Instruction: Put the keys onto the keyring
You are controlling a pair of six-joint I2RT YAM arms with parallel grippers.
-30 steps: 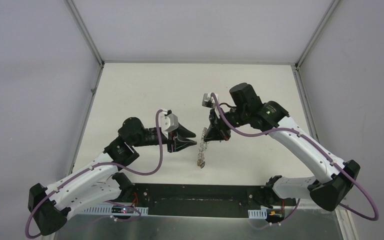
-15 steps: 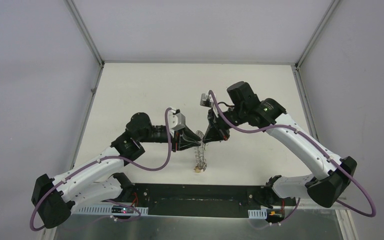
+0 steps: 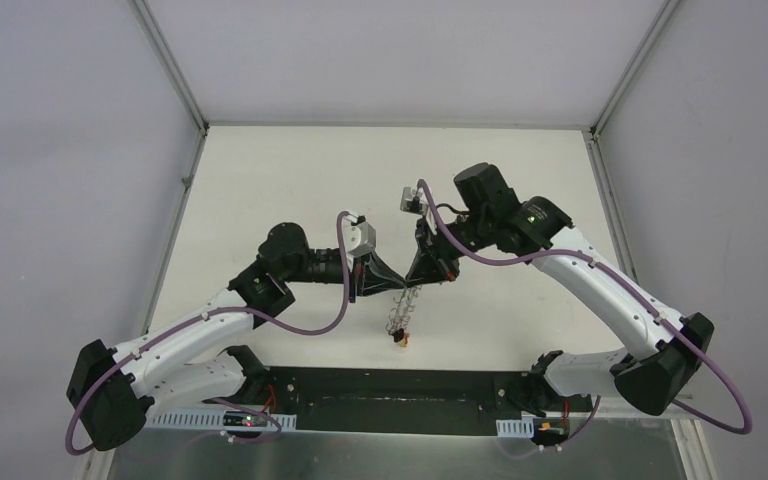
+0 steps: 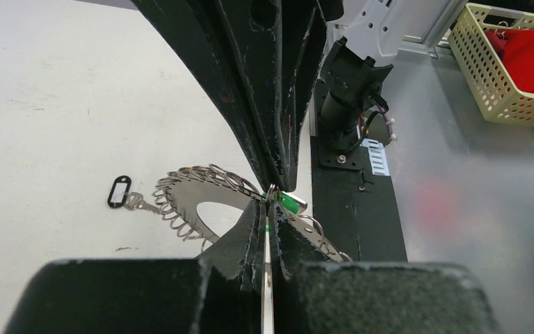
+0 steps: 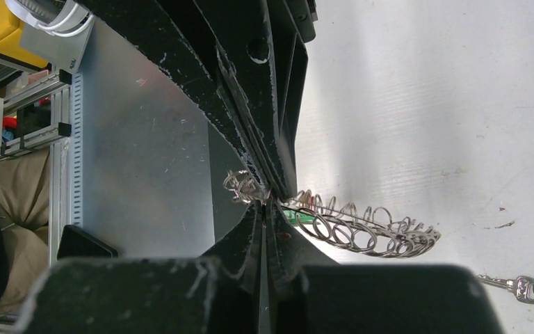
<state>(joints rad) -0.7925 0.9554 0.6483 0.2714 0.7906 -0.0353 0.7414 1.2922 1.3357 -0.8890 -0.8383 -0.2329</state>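
Right gripper [image 5: 263,223]: clamped on upper rim of keyring [image 4: 201,189], ring hanging edge-on.
Left gripper [image 4: 267,226]: pinched tight, tip to tip with the right; pinched item unclear.
Green-tagged key [image 4: 290,202]: right at both tips, equally near either arm.
Black-tagged key [image 4: 119,192]: flat on table [image 4: 55,104], apart, past the ring's low end, long axis aimed at the ring.

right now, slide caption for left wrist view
Left fingers shut at the keyring rim by the green tag; black-tagged key nearby.
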